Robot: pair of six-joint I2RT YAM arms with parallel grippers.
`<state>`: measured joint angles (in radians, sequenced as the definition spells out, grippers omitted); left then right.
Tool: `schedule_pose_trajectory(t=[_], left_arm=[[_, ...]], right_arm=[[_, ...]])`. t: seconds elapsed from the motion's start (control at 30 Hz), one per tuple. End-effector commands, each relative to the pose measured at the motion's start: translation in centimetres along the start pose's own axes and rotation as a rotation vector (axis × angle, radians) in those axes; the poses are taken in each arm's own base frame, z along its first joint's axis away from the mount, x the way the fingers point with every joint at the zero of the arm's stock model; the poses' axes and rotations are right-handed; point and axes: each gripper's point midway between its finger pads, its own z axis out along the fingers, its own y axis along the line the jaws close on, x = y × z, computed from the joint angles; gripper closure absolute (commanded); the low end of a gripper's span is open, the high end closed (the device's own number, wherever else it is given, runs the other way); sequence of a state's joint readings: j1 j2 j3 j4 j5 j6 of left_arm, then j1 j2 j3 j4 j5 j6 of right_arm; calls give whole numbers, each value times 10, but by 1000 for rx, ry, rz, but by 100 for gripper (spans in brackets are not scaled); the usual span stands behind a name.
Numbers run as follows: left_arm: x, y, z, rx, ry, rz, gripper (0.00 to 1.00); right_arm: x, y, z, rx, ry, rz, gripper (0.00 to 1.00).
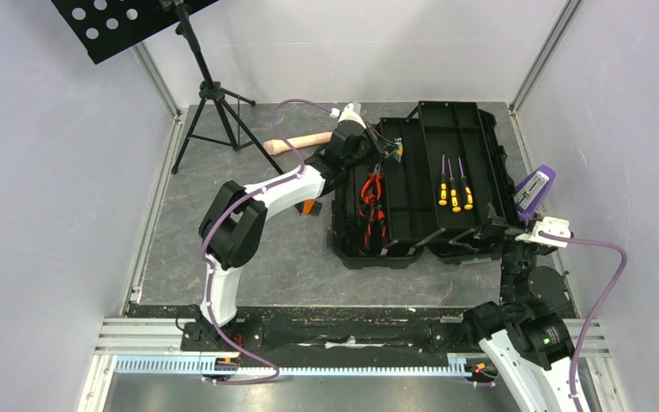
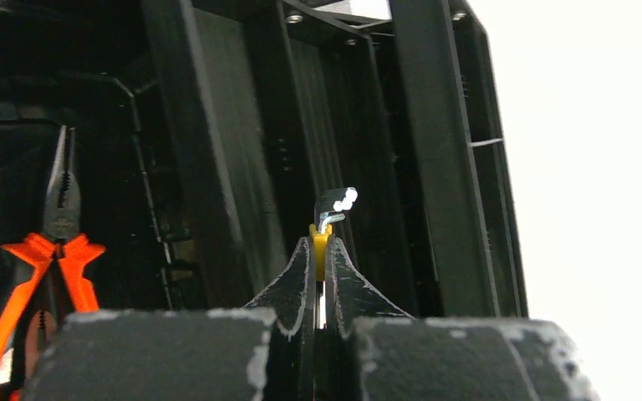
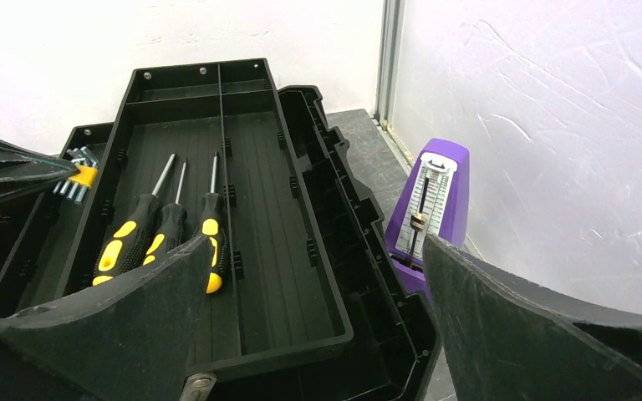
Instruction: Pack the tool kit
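The black toolbox (image 1: 412,184) lies open on the mat, with its tray (image 3: 276,209) swung out to the right. Orange-handled pliers (image 1: 371,193) rest in the left half (image 2: 50,251). Three yellow-and-black screwdrivers (image 1: 453,193) lie side by side in the tray (image 3: 159,234). My left gripper (image 1: 386,150) hangs over the box's back left and is shut (image 2: 321,251) on a yellow-clipped set of hex keys (image 2: 320,238), also seen from the right wrist (image 3: 79,175). My right gripper (image 1: 496,230) stands open (image 3: 313,284) at the tray's near right corner, holding nothing.
A purple metronome-like object (image 3: 430,205) stands right of the box by the wall (image 1: 535,189). A beige cylindrical handle (image 1: 300,143) lies behind the left arm. A black tripod stand (image 1: 214,103) occupies the back left. A small orange item (image 1: 309,206) shows under the left arm.
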<state>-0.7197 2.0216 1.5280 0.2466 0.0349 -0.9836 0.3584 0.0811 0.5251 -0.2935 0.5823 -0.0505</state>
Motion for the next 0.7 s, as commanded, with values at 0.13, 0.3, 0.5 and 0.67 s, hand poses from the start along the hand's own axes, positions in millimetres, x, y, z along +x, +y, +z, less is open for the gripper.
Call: schedule_pose_trajectory(t=[0.13,0.3,0.5,0.67], left_arm=[[-19,-10,10,-22,-65,25,98],[-9,-37,10,33,-49,34,98],[-2,-48,18,47,-35,20,98],[10,-35,31,14,-2,-11,95]], right_arm=[[-10,-2,1,10,-24,4,2],[-10,-1,1,6,-24,5,2],[-10,-2,0,8,-29,9,2],[-11,-3,-1,12,-30,7,2]])
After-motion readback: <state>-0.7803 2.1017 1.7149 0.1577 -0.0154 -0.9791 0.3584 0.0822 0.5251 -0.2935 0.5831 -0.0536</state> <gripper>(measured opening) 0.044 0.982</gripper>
